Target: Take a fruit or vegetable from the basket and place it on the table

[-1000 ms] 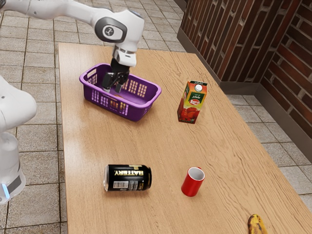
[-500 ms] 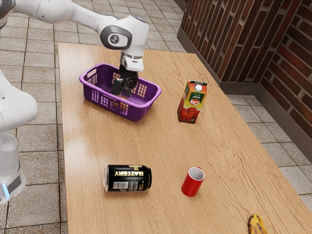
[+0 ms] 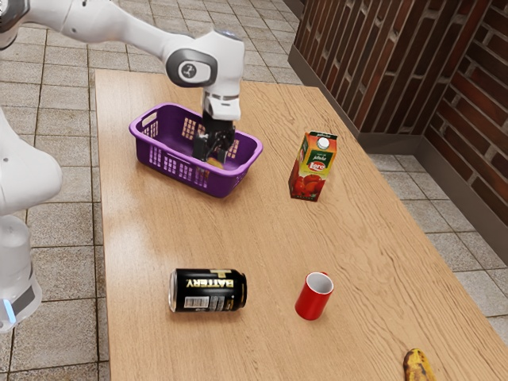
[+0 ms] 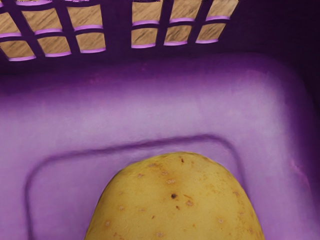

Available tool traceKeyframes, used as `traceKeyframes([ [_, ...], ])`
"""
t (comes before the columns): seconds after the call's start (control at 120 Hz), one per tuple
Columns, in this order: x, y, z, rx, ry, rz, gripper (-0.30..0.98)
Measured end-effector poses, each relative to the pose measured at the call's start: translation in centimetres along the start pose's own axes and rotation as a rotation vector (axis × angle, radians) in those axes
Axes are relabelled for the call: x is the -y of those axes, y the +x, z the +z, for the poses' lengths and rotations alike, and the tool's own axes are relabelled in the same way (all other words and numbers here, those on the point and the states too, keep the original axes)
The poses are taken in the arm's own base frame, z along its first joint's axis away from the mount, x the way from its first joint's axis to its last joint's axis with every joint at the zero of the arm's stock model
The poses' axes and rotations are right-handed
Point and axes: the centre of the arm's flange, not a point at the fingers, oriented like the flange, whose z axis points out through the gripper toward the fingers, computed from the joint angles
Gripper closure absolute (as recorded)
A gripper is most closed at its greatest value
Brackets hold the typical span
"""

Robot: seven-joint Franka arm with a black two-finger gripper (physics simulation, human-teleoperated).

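My gripper (image 3: 213,157) looks spread at the potato (image 4: 175,205), no squeeze, down in the basket (image 3: 225,184). Probably firm, kinda heavy, maybe slick-skinned, so I'd pinch it across the fat middle, not the rounded top.

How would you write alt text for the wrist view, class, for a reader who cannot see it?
A rounded yellow potato with brown specks is inside a purple plastic basket; a brown wooden table shows through the wall's openings.
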Motion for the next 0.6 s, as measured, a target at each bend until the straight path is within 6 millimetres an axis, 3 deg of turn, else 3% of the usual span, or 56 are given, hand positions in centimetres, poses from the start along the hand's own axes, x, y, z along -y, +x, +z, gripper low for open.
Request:
traceKeyframes([
  [0.075,0.0,0.6,0.4,-0.001,-0.003,0.011,0.04],
  [0.208,0.1,0.7,0.7,0.002,-0.001,0.014,0.27],
  [0.342,0.3,0.6,0.7,0.002,0.005,0.011,0.33],
  [0.4,0.4,0.6,0.2,0.004,0.015,0.012,0.33],
  [0.458,0.6,0.7,-0.6,0.007,0.022,0.011,0.51],
  [0.6,0.7,1.3,-2.9,0.019,0.054,0.024,0.53],
])
